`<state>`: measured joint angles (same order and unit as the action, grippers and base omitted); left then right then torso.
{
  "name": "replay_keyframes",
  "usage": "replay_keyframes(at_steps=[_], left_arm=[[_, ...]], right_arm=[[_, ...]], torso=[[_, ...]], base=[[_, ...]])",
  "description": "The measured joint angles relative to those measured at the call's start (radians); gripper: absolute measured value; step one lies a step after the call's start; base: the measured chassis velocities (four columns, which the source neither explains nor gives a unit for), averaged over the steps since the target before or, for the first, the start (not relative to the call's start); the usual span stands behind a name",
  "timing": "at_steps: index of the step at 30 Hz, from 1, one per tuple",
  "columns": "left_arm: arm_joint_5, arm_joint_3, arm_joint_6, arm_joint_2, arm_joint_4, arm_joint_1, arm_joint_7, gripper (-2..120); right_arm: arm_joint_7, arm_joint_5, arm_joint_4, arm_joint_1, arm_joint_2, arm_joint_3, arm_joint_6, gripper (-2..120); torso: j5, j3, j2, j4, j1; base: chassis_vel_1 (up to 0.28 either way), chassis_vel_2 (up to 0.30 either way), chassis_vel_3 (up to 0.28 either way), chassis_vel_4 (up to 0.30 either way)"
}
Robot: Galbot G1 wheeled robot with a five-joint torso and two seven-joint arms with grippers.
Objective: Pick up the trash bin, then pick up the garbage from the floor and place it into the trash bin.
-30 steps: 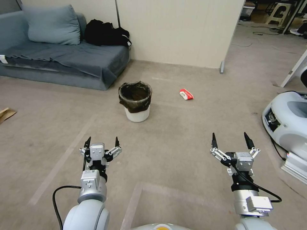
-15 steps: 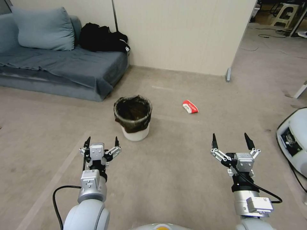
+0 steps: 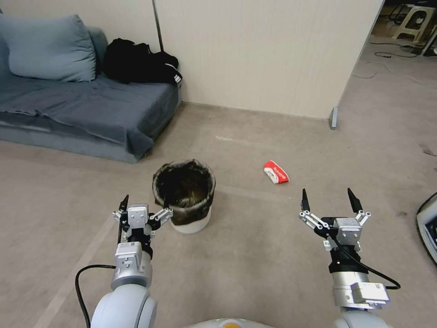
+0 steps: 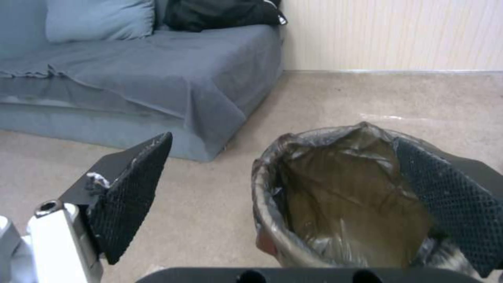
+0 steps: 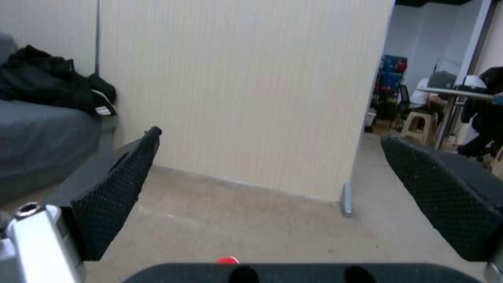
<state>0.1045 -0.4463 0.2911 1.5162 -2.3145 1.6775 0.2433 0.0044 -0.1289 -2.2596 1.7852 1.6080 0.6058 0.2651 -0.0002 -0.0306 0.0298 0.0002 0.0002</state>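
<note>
The trash bin (image 3: 185, 196), a small white bucket with a dark bag liner round its rim, stands upright on the carpet just ahead of my left gripper (image 3: 144, 200). That gripper is open, its inner fingertip reaching the bin's near rim. In the left wrist view the trash bin (image 4: 335, 196) sits partly between the open pads (image 4: 131, 192), toward one side. A piece of garbage, a red-and-white wrapper (image 3: 276, 171), lies on the floor right of the bin, ahead of my open right gripper (image 3: 329, 199). The wrapper's red tip (image 5: 228, 260) peeks over the right wrist's lower edge.
A grey-blue sofa (image 3: 86, 109) with a cushion and black bag stands at the back left. A beige partition wall (image 3: 268, 54) ends at a foot (image 3: 334, 117). Another machine's white edge (image 3: 428, 223) is at the right. Open carpet surrounds the bin.
The whole view has shifted as I drove forward: bin and wrapper now sit closer and lower in view, the bin reaching my left gripper. Both arms hold the same pose.
</note>
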Motion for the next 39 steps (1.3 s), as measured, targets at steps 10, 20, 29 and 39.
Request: replay_keyframes(at_steps=[10, 20, 29, 39], left_arm=[[-0.004, 0.006, 0.004, 0.0, 0.0, 0.001, 0.002, 100], [-0.197, -0.005, 0.098, -0.055, -0.001, -0.096, 0.038, 100], [-0.588, -0.002, 0.213, -0.188, 0.188, -0.341, 0.119, 100], [-0.72, 0.013, 0.318, -0.218, 0.354, -0.514, 0.249, 99]], right_arm=[[0.0, -0.009, 0.004, 0.001, 0.0, 0.001, 0.009, 100], [0.002, -0.024, 0.023, -0.022, 0.0, 0.005, 0.029, 100], [0.007, -0.041, 0.055, -0.067, 0.0, 0.012, 0.054, 100], [0.005, -0.06, 0.111, -0.098, 0.0, -0.007, 0.048, 100]], torso=[[0.0003, 0.0, 0.0, -0.0001, 0.0], [0.0003, 0.0, 0.0, -0.0002, 0.0], [0.0, 0.0, 0.0, -0.0001, 0.0], [0.0002, 0.0, 0.0, 0.0002, 0.0]], base=[[0.001, -0.006, -0.004, 0.003], [0.0, 0.0, 0.0, 0.0], [0.0, 0.0, 0.0, 0.0], [0.0, 0.0, 0.0, 0.0]])
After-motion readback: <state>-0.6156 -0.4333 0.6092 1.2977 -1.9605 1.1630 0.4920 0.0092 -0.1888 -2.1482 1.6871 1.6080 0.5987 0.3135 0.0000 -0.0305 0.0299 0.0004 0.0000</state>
